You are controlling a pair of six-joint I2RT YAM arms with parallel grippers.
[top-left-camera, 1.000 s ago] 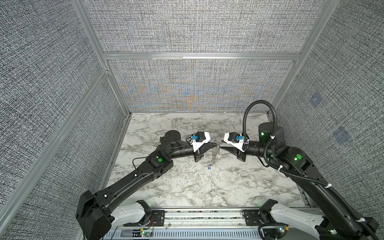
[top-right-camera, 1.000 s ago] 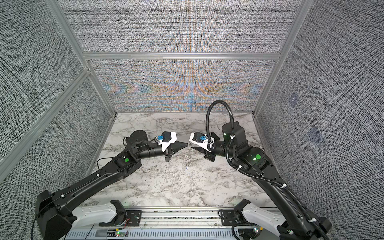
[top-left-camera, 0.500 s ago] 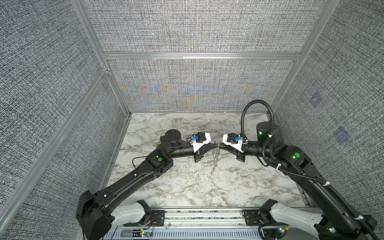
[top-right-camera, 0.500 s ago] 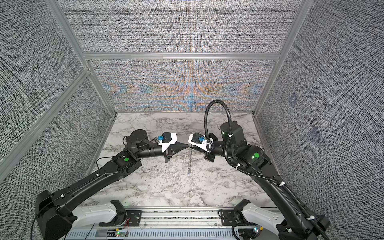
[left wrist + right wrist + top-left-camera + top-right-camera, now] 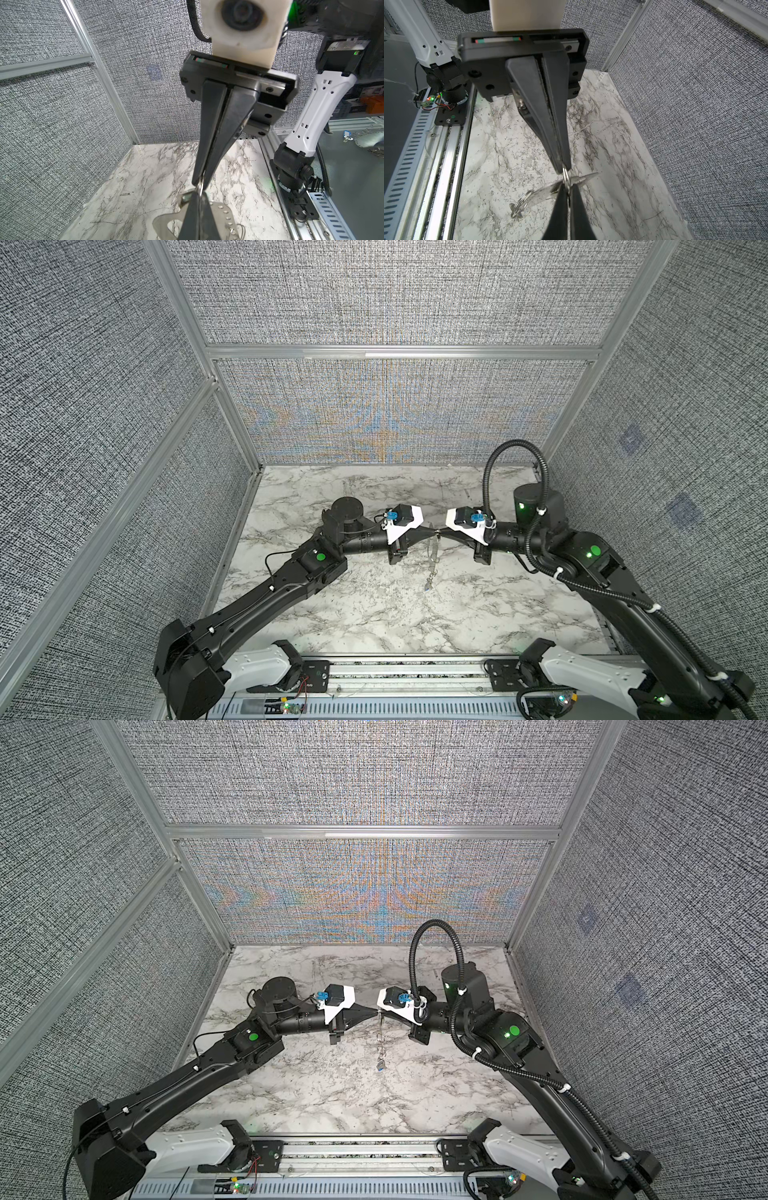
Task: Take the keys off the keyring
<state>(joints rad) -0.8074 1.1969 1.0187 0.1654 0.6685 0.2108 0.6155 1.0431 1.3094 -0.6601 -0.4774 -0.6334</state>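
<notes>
My left gripper (image 5: 431, 531) and right gripper (image 5: 441, 532) meet tip to tip above the middle of the table, and both are shut on a thin metal ring (image 5: 565, 176) of the keyring. In the left wrist view my left gripper (image 5: 199, 194) pinches the ring (image 5: 200, 187) from one side. The right gripper (image 5: 566, 187) pinches it from the other. A silvery key (image 5: 584, 178) and a grey plate (image 5: 220, 209) with a large hole hang from it. The bunch (image 5: 380, 1040) dangles straight down, with the blue tag (image 5: 380, 1065) lowest.
The marble table (image 5: 374, 614) lies below the hanging bunch. Grey fabric walls (image 5: 395, 418) with aluminium posts close the back and both sides. A metal rail (image 5: 407, 672) with both arm bases runs along the front edge.
My right gripper has shut on the ring at the left gripper's tip. The left gripper stayed shut, holding the bunch in place.
</notes>
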